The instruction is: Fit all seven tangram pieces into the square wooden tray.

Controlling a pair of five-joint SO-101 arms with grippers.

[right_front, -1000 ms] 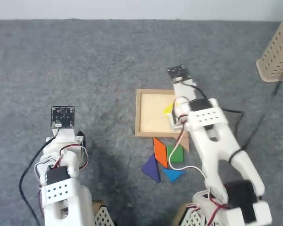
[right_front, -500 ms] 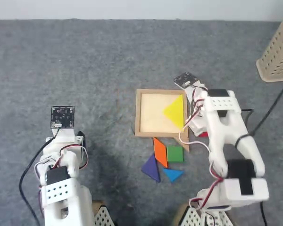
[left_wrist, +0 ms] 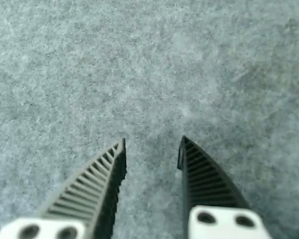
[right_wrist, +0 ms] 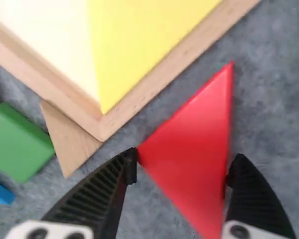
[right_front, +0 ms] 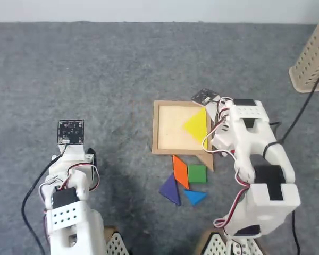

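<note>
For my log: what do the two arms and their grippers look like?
The left arm and right arm are white blocky plastic with dotted vent panels, black motor blocks and loose red, white and black cables. Each carries a small black square camera board at the wrist. The left gripper and right gripper have black, ribbed, tapering fingers on white mounts with screw holes.

Left claw [left_wrist: 153, 141] agape, right claw [right_wrist: 184, 157] low.

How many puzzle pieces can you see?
7: yellow triangle in the tray; red triangle beside the tray; wooden triangle at its corner; orange piece, green square, purple triangle, blue triangle on the carpet nearby. None look hidden.
</note>
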